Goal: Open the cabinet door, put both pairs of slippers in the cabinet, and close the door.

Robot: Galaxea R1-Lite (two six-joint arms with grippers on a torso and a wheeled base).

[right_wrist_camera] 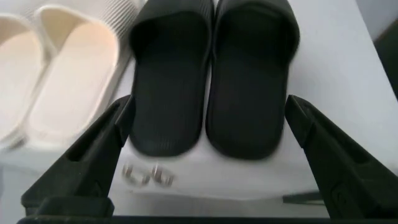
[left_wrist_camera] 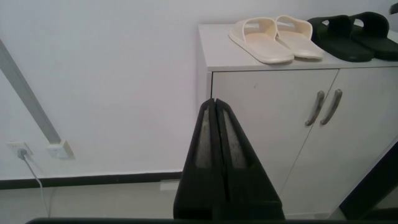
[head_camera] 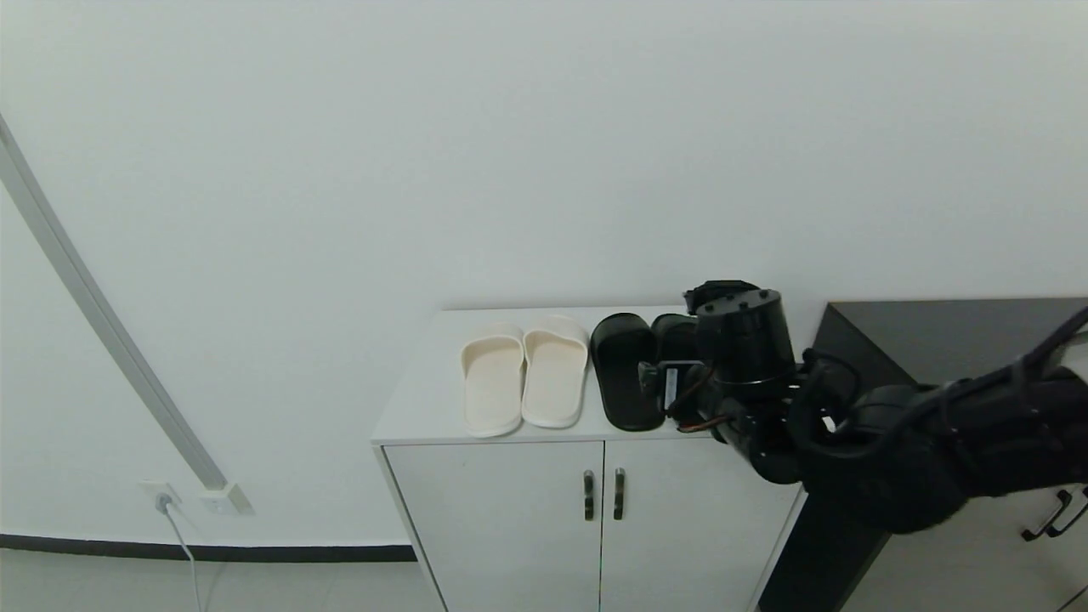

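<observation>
A white cabinet (head_camera: 493,527) stands against the wall with both doors closed and its two handles (head_camera: 603,494) side by side at the middle. On its top lie a cream pair of slippers (head_camera: 523,378) and, to their right, a black pair of slippers (head_camera: 627,370). My right gripper (right_wrist_camera: 208,99) hovers open near the black pair (right_wrist_camera: 211,74), with nothing held. The right arm's wrist (head_camera: 744,340) hides part of the right black slipper. My left gripper (left_wrist_camera: 214,102) is shut and empty, low and off to the left of the cabinet (left_wrist_camera: 261,124).
A dark counter (head_camera: 935,331) adjoins the cabinet on the right, with further handles (head_camera: 1054,514) below it. On the wall at the left are a slanted grey rail (head_camera: 93,306) and a socket with a cable (head_camera: 161,497). Bare floor lies left of the cabinet.
</observation>
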